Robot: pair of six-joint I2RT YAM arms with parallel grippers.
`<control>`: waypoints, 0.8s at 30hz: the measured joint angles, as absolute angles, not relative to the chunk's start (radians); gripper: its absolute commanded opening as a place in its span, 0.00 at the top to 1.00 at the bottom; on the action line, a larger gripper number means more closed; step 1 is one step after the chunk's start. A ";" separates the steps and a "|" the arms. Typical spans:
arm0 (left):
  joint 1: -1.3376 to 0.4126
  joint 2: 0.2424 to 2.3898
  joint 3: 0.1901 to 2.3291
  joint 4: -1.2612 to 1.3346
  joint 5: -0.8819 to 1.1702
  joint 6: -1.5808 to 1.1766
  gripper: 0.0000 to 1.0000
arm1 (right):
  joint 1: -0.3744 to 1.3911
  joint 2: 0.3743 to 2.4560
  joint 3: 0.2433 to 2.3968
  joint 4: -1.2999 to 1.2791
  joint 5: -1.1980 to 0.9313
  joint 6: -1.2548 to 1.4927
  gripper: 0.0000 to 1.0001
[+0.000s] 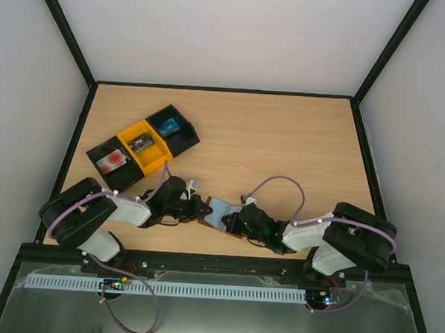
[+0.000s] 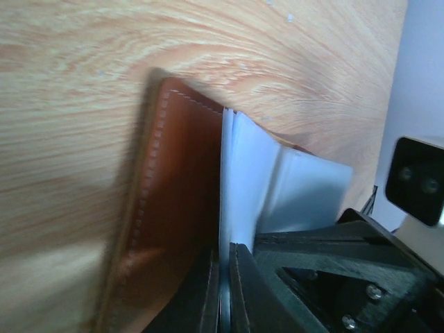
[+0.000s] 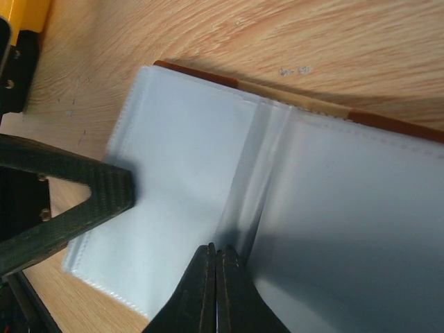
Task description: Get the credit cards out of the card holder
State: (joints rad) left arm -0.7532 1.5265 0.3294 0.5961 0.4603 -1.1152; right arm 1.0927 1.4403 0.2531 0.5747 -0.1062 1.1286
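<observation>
The card holder (image 1: 219, 209) lies open on the table between both arms, brown cover (image 2: 173, 208) down and pale grey-blue pockets (image 3: 347, 222) up. My left gripper (image 1: 201, 210) is shut on the edge of one pale inner leaf (image 2: 243, 180), which runs up between its fingertips (image 2: 223, 277). My right gripper (image 1: 231, 221) is shut, its tips (image 3: 216, 260) pressed on the pale lining beside the centre fold, with nothing visible between them. The credit cards lie in the trays: a blue one (image 1: 169, 124), a dark one (image 1: 142, 141) and a pale one with a red patch (image 1: 114, 159).
A row of trays stands at the back left: black (image 1: 181, 134), yellow (image 1: 153, 154), black (image 1: 103, 168). A corner of the yellow tray (image 3: 21, 14) shows in the right wrist view. The left gripper's black finger (image 3: 83, 201) rests on the holder's left leaf.
</observation>
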 measured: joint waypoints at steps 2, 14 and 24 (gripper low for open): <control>-0.760 1.491 0.322 0.592 0.451 -1.127 0.97 | 1.093 1.442 0.251 0.583 -0.105 1.121 0.98; -0.787 1.375 0.277 0.508 0.337 -1.161 0.97 | 1.093 1.478 0.319 0.533 -0.101 0.984 0.91; -0.792 1.138 0.266 0.296 0.197 -1.166 0.43 | 1.093 1.280 0.366 0.268 -0.008 0.945 0.48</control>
